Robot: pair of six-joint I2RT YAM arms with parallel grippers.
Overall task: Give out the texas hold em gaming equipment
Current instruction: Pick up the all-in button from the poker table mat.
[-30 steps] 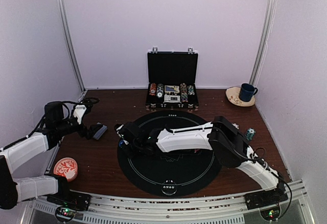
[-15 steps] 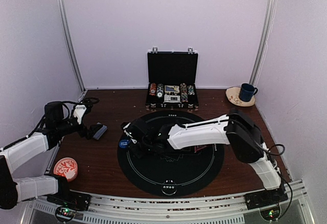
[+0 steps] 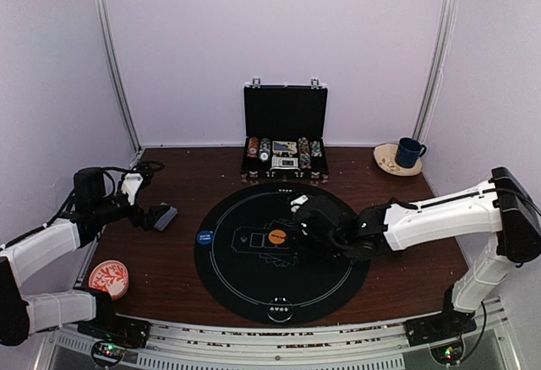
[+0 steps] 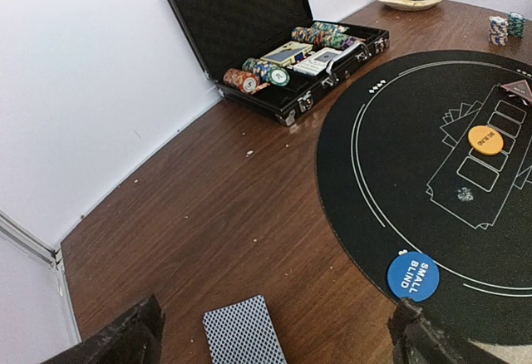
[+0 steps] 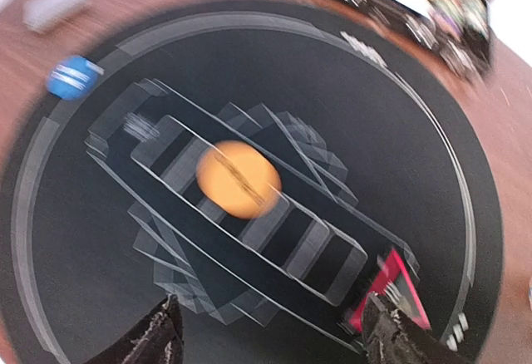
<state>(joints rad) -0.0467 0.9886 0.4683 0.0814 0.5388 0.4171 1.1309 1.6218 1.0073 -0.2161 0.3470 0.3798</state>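
- Top view: the right gripper [image 3: 299, 211] has pulled back from the left rim of the black mat [image 3: 254, 290] to a spot over its middle, jaws wider than a second ago. The blue button disc [image 3: 204, 237] lies on that rim, well beyond the fingertips. The orange button disc [image 3: 277, 236] lies near them.
- Same view: the left gripper [image 3: 155, 216] has not shifted. It is poised at the deck of grey-blue-backed cards [image 3: 166, 216] on the wood. A red-and-white dish [image 3: 108, 277] lies back toward its arm's base.
- Left wrist view: the left gripper [image 4: 274, 339] is spread wide and holds nothing. The deck [image 4: 243, 332] lies flat between its fingers [image 4: 125, 339], touching neither. The blue disc [image 4: 413, 276] sits just ahead of one finger, and the orange disc [image 4: 486, 139] lies farther on. The red triangle marker [image 4: 517, 90], two chip stacks [image 4: 498, 30] and the black briefcase [image 4: 274, 15] lie beyond it.
- Right wrist view, blurred: the right gripper [image 5: 270, 322] hangs with fingers [image 5: 158, 335] well apart and empty. The orange disc [image 5: 238, 179] is ahead of them. The red marker [image 5: 389, 287] is beside one fingertip. The blue disc [image 5: 73, 77] and the deck [image 5: 56, 2] lie far off.
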